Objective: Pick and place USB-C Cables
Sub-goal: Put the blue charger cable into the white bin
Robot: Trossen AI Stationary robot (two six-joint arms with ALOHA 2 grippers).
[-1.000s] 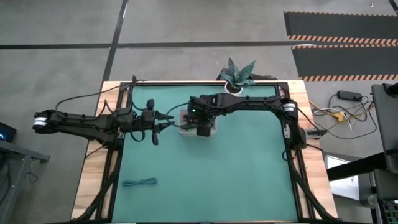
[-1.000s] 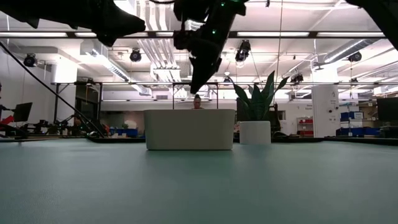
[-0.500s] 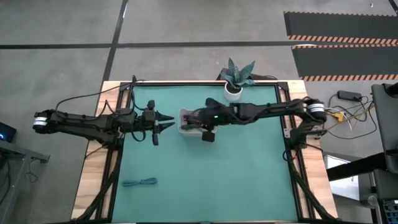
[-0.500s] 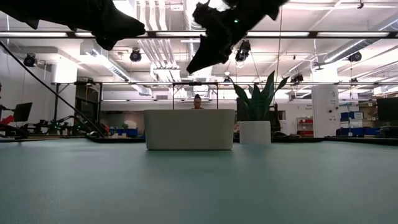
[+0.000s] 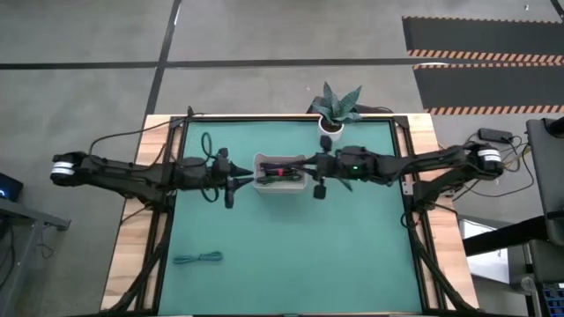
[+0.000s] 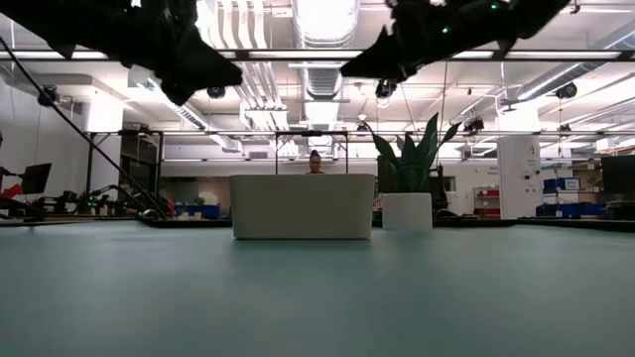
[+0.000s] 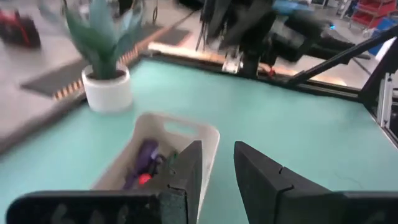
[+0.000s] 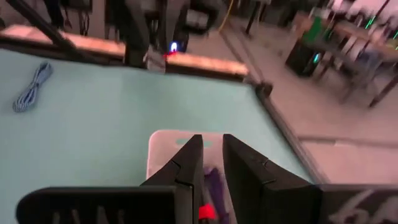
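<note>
The white tray (image 5: 280, 160) stands at the mat's far middle. In it lie a purple cable (image 7: 147, 154), a red-and-black one (image 5: 275, 173) and a dark one that I cannot make out well. The teal cable (image 5: 197, 258) lies bundled on the mat near the front left and also shows in the right wrist view (image 8: 34, 87). My left gripper (image 5: 249, 181) hovers level at the tray's left end, slightly open and empty. My right gripper (image 5: 305, 166) hovers level at the tray's right end, narrowly open and empty. In the low view both grippers (image 6: 233, 74) (image 6: 347, 71) are high above the tray (image 6: 303, 206).
A potted plant (image 5: 337, 107) in a white pot stands just behind the tray's right end. Black frame rails (image 5: 167, 220) run along the mat's sides. The green mat (image 5: 300, 255) stretches toward the near edge. A person (image 6: 315, 161) shows far behind the table.
My right gripper has drawn back from above the tray toward the table's right edge, and has tipped from pointing down to nearly level. My left gripper has moved a little toward the tray and come down slightly. The cables in the tray now show uncovered.
</note>
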